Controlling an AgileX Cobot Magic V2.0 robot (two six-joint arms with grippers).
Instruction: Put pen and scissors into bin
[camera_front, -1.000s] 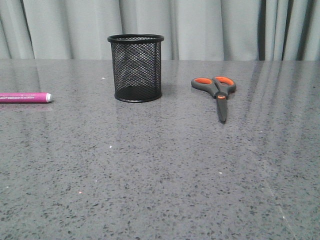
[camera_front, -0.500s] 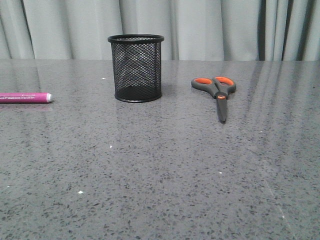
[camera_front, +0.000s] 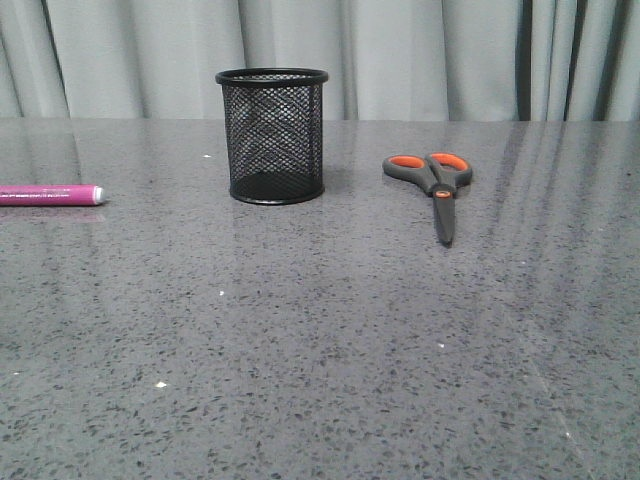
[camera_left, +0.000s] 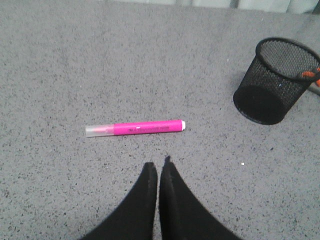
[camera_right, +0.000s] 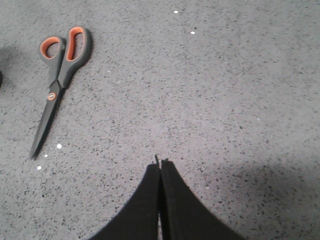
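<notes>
pen (camera_front: 50, 195) far left, bin (camera_front: 272, 136) upright centre, scissors (camera_front: 433, 185) flat right, left gripper (camera_left: 158, 167) and right gripper (camera_right: 160, 164) both pressed closed, empty.

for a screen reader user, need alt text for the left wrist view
A slim magenta-pink pen lies flat on a grey speckled table, just beyond the shut black left gripper, which touches nothing. Off to one side stands an upright black wire-mesh cup, apart from the pen.
</notes>
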